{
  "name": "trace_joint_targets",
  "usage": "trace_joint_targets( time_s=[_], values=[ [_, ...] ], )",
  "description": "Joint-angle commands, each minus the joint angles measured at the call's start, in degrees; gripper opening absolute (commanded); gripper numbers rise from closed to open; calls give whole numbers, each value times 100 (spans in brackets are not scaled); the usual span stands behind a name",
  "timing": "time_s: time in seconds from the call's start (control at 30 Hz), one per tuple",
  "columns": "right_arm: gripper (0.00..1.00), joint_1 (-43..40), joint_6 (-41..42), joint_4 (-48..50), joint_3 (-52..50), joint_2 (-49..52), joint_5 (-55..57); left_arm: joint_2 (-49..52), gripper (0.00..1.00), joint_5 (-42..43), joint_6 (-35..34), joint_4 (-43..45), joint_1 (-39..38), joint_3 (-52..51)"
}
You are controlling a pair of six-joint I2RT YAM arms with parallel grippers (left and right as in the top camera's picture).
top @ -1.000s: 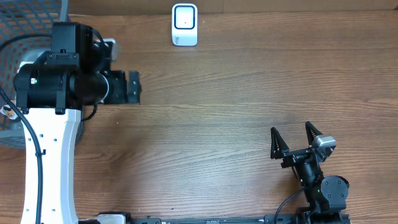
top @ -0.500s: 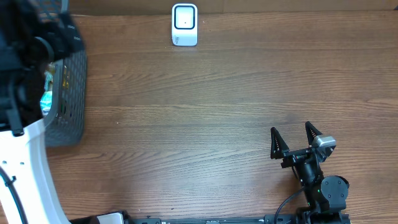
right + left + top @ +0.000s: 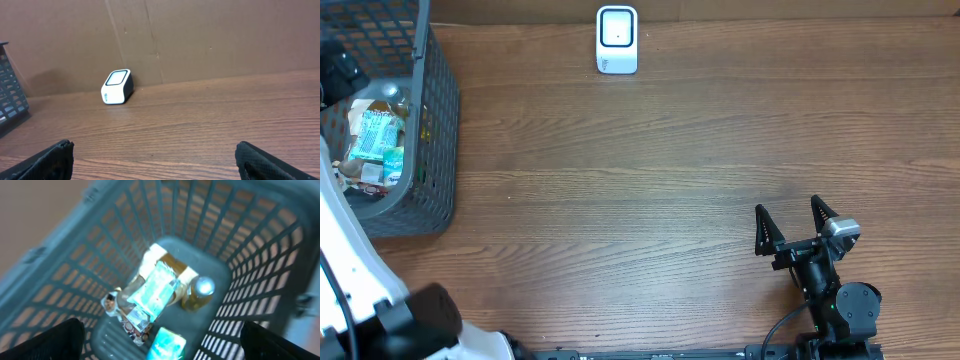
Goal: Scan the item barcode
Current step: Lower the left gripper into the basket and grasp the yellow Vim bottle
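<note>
You are at the very start of this job: nothing is picked and nothing has reached the barcode scanner (image 3: 617,40), so the reach, the grasp, the carry across the table (image 3: 670,180) and the scan itself are all left to do. The goods lie in the grey wire basket (image 3: 440,120) at the far left edge, well apart from the scanner, which stands upright by the back wall with its pale window facing the table. Your left gripper (image 3: 162,335) hangs above the basket and looks into it at a slant, fingers spread wide and holding nothing. Your right gripper (image 3: 788,215) rests near the front right of the table, also spread wide and empty, pointing towards the scanner. Which item you are meant to scan cannot be told from here. The likeliest is the pale-blue packet (image 3: 152,292), since it lies on top of the heap, tilted across a brown-and-white pack beneath it. It looks like soft, shiny film, so judge it as slippery and likely to crumple when pinched. Just beside it stands a brown bottle (image 3: 200,292) with a silvery cap, and a teal packet (image 3: 167,347) lies nearer the camera. The wrist view is blurred and no barcode shows on any of them, so expect to turn whatever you lift before the scanner can read it.
</note>
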Motion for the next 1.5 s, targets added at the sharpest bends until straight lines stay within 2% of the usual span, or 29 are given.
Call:
trace_joint_targets(
  time_s=[0.0, 0.17, 0.3, 0.7, 0.87, 0.93, 1.0, 1.33, 1.47],
  values=[
    [100, 26, -2, 28, -61, -61, 50, 334, 99, 901, 754, 26, 240, 50],
    [100, 26, -2, 28, -61, -61, 50, 807, 100, 1325, 1062, 79, 319, 50],
    [100, 26, 0, 28, -61, -61, 50, 1268, 99, 1945, 1633, 153, 262, 50],
    [100, 26, 0, 28, -61, -61, 50, 2371, 99, 1996, 1788, 337, 61, 50],
    [100, 26, 0, 28, -61, -61, 50, 2540, 93, 1996, 1803, 514, -22, 50],
    [100, 26, 0, 28, -61, -61, 50, 2549, 87, 1971, 1803, 573, -46, 50],
    [100, 26, 0, 28, -61, -61, 50, 2549, 75, 1967, 1803, 608, -57, 50],
    [100, 26, 0, 28, -61, -61, 50, 2551, 78, 1714, 1801, 684, -57, -111],
    [100, 26, 0, 28, -61, -61, 50, 2551, 73, 1711, 1801, 732, -57, -144]
  ],
)
